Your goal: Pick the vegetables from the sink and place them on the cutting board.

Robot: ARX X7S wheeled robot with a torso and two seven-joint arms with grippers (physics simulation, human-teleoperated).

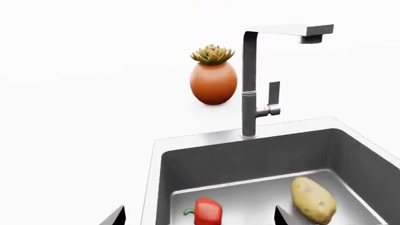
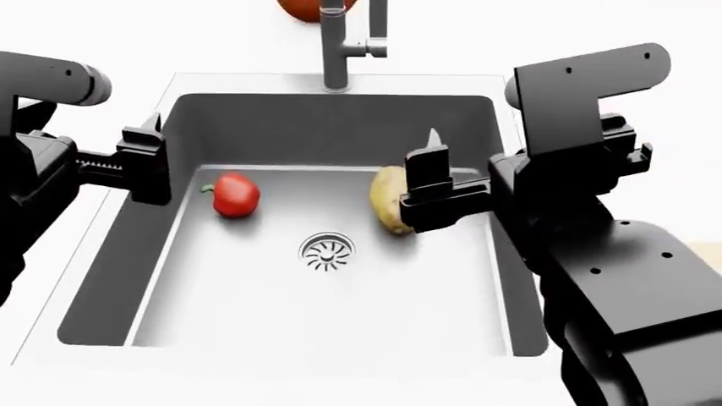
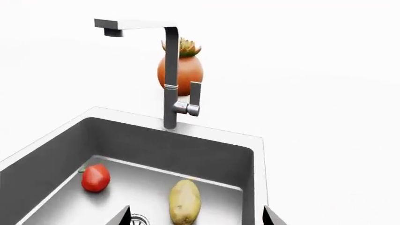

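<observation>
1. Left wrist view: the pepper (image 1: 207, 211) and the potato (image 1: 314, 199) lie apart on the floor of the sink (image 1: 250, 157), below the faucet (image 1: 262, 75). The left gripper (image 1: 198, 218) shows only two dark fingertips set wide apart, so it is open, probably to straddle the pepper.
2. Head view: the left gripper (image 2: 144, 165) hovers at the sink's left wall. The right gripper (image 2: 434, 190) hangs over the potato (image 2: 390, 199); its opening cannot be judged here. The drain (image 2: 327, 252) lies between the two vegetables.
3. Right wrist view: the fingertips stand wide apart (open), framing the potato (image 3: 185, 201). No cutting board appears in any view.
</observation>
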